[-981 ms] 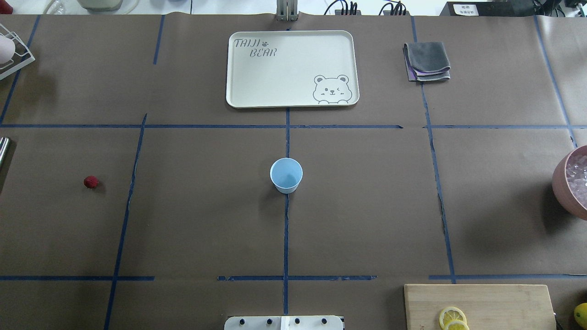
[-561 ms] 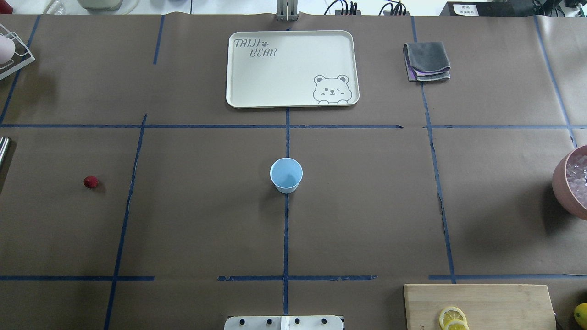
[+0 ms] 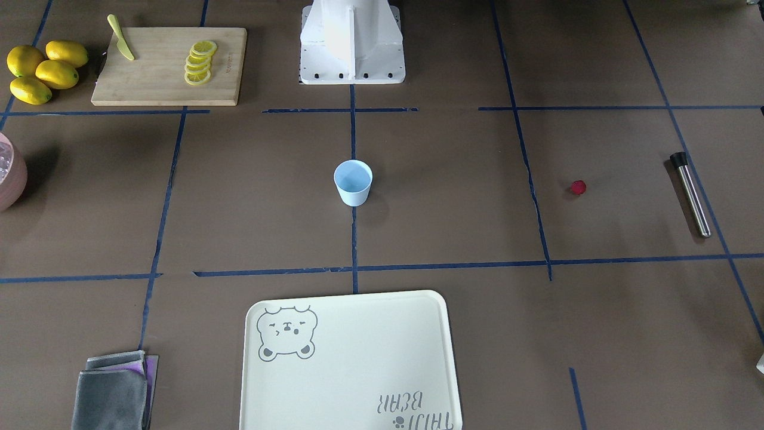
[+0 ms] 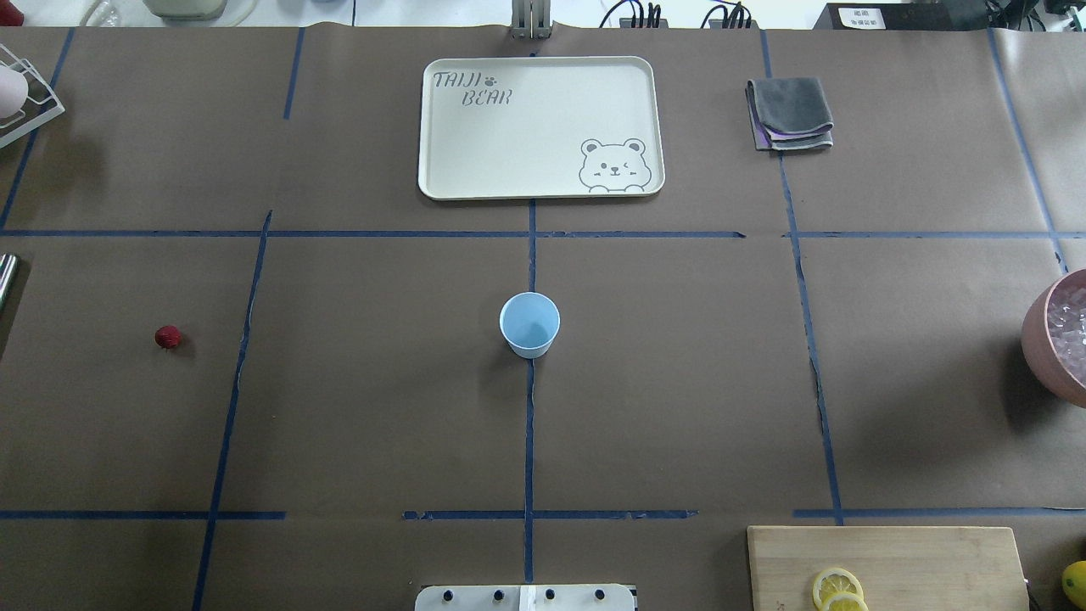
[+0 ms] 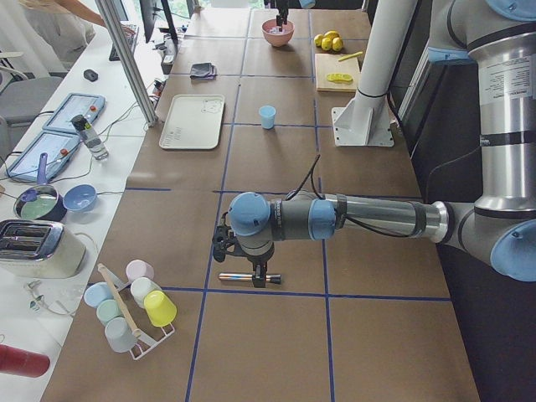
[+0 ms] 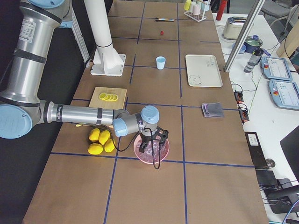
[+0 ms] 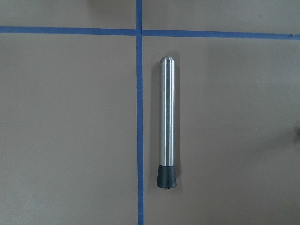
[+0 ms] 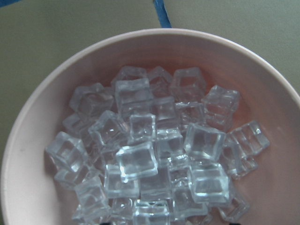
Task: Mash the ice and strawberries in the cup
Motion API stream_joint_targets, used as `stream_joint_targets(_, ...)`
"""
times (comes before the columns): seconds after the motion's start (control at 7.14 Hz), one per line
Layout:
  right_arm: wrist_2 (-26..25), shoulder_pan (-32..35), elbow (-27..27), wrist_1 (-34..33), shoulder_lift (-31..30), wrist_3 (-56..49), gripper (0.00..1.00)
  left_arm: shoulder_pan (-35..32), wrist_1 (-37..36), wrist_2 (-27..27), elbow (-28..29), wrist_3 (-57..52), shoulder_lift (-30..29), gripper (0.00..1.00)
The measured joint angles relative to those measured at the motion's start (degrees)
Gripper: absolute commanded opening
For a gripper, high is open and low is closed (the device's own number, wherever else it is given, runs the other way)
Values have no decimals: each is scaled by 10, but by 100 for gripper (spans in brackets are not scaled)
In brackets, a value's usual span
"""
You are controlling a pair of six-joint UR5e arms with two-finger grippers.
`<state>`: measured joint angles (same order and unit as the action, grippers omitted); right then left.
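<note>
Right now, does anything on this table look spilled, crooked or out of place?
Nothing is spilled or tipped. The cup stands upright, empty. Only the strawberry looks odd, lying loose on the brown paper.

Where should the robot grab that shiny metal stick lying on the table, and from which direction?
Probably mid-shaft on the metal stick, coming straight down from above and closing across its narrow width. It lies flat, round and slim, with bare table on both long sides; its black tip flares.

The cup (image 4: pixel 529 324) stands mid-table, strawberry (image 4: pixel 168 337) left (ice (image 4: pixel 1071 327) in bowl (image 4: pixel 1038 344), right).
</note>
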<state>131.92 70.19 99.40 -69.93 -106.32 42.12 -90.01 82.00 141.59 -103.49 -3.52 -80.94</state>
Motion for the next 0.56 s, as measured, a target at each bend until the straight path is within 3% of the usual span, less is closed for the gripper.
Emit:
stream_joint_targets(0.28,-1,-8,-6,1,2,1,79,-1,0,0,0,0,0,100)
stream_joint_targets(0.42,0,-12,-7,1,3,1,63,-1,0,-1,0,0,0,100)
stream_joint_targets(0.56,-1,-16,-7,1,4,1,33,-1,0,-1,1,0,1,100)
